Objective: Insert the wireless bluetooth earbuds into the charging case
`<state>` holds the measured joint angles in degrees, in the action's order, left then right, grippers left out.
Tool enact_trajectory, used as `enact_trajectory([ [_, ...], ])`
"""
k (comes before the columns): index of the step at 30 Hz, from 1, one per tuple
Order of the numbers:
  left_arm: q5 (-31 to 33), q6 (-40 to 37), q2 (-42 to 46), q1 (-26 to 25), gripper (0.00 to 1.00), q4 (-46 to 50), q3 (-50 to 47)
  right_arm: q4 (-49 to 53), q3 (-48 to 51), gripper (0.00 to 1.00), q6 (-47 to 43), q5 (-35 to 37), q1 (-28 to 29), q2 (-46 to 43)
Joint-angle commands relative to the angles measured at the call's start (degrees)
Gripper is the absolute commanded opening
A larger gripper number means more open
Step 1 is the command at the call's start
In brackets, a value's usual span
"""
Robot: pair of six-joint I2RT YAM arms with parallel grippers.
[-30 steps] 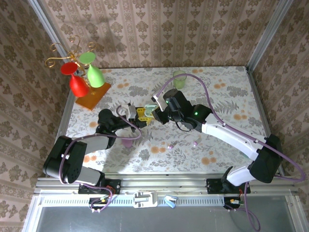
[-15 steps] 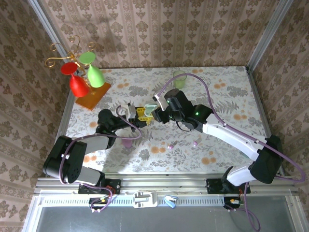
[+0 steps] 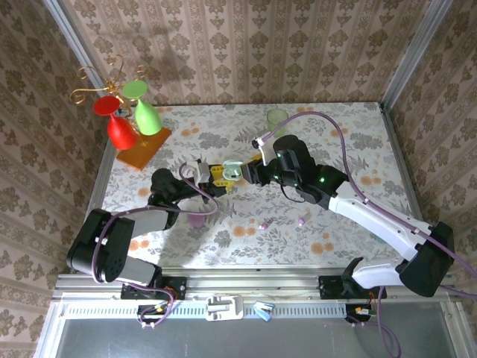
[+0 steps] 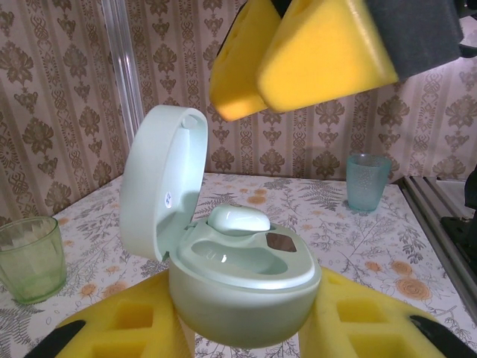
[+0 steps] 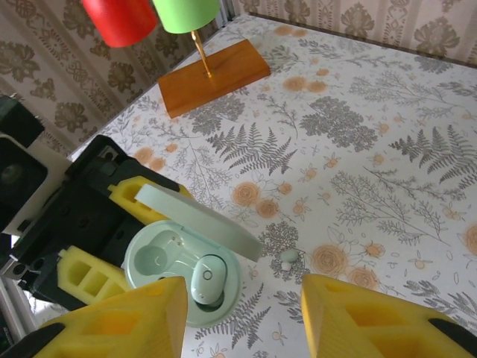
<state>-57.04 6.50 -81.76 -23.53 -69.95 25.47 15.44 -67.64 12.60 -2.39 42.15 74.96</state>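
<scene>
Left gripper (image 4: 242,328) is clenching one open green case (image 4: 238,287) holding one earbud (image 4: 238,218). One loose earbud (image 5: 287,256) is lying beside it. Right gripper (image 5: 242,319) is hovering released above, and two purple buds (image 3: 262,225) are lying nearby.

Mint-green case (image 4: 238,298), bright yellow gripper pads (image 5: 119,321), white table (image 3: 373,134) patterned with grey ferns, orange flowers.

Papered booth around a floral surface (image 3: 358,149).
Beige damask walls (image 3: 246,45) close in three sides, aluminium posts (image 3: 408,48) stand at the back corners, and ferns and orange blooms pattern the top.
</scene>
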Motion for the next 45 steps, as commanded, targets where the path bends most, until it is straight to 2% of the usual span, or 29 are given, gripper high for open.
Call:
enact_trajectory([
  [1, 1.39, 0.34, 0.77, 0.58, 0.18, -2.74, -0.1, -2.35, 2.73, 0.46, 4.61, 0.62, -1.44, -1.46],
  [3, 3.36, -0.8, 1.41, 0.92, 0.17, -2.8, -0.87, -4.57, 5.84, 0.49, 8.01, 1.92, -3.22, -2.62],
  [7, 5.85, -1.82, 2.95, 1.38, 0.17, -2.75, -2.04, -11.19, 12.72, 0.5, 15.51, 0.14, -7.92, -4.63],
  [12, 7.16, -1.86, 4.73, 1.59, 0.17, -2.74, -2.53, -13.06, 14.26, 0.52, 18.92, -0.75, -10.16, -0.17],
  [19, 8.28, -1.04, 7.45, 1.3, 0.17, -2.95, -2.95, -6.14, 5.52, 0.53, 23.06, 1.47, -8.91, 16.27],
  [24, 9.34, -0.57, 8.62, -0.36, 0.17, -3.32, -2.97, 0.44, -5.2, 0.54, 23.89, 4.2, -5.35, 29.51],
  [30, 10.61, 0.04, 10.93, -1.0, 0.18, -3.35, -3.49, 5.45, -16.1, 0.55, 23.21, 7.57, -1.68, 41.33],
  [37, 11.29, 0.52, 13.27, -1.0, 0.19, -3.1, -4.64, 11.42, -26.61, 0.54, 22.18, 11.04, 0.14, 49.58],
  [45, 11.48, 0.39, 13.56, -1.0, 0.19, -3.12, -4.68, 17.69, -32.18, 0.43, 20.8, 12.04, 1.52, 53.62],
])
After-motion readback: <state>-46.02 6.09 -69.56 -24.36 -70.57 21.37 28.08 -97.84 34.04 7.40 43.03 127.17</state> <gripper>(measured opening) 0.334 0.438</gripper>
